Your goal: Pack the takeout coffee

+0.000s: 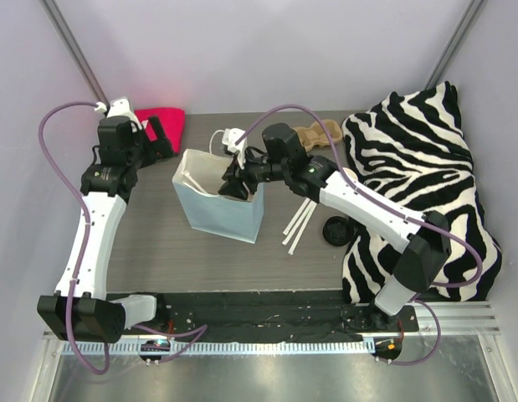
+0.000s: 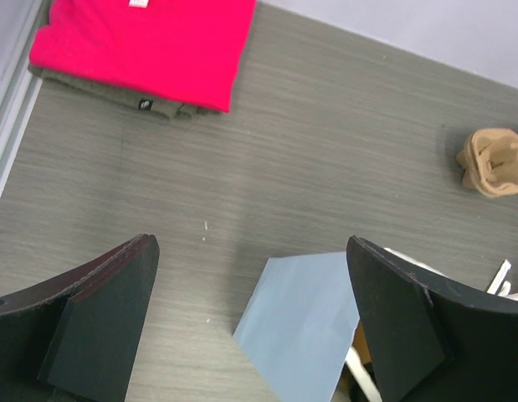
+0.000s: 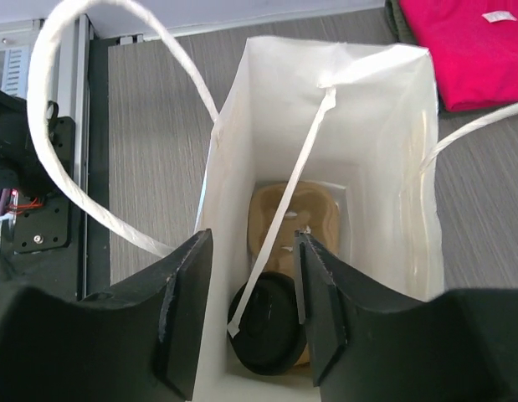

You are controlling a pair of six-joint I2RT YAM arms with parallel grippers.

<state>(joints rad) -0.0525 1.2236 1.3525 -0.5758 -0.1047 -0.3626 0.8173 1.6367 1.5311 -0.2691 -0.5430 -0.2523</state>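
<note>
Step in hand, as judged: release after placement. The takeout coffee (image 3: 271, 331), black lid up, stands at the bottom of the light blue paper bag (image 3: 392, 167), at the near end of the pulp carrier (image 3: 313, 209). The right end effector (image 3: 250, 251) hangs in the bag mouth, jaws parted, gripping nothing. The left end effector (image 2: 250, 247) is wide open and empty over the bench (image 2: 325, 126), left of the bag. The next move calls for a straight lift clear of the white handles (image 3: 100, 50).

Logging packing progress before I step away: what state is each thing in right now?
paper bag: upright, mouth open
takeout coffee: lidded, inside bag
right gripper: open, empty, at bag mouth
left gripper: wide open, empty
red cloth: folded, flat
</note>
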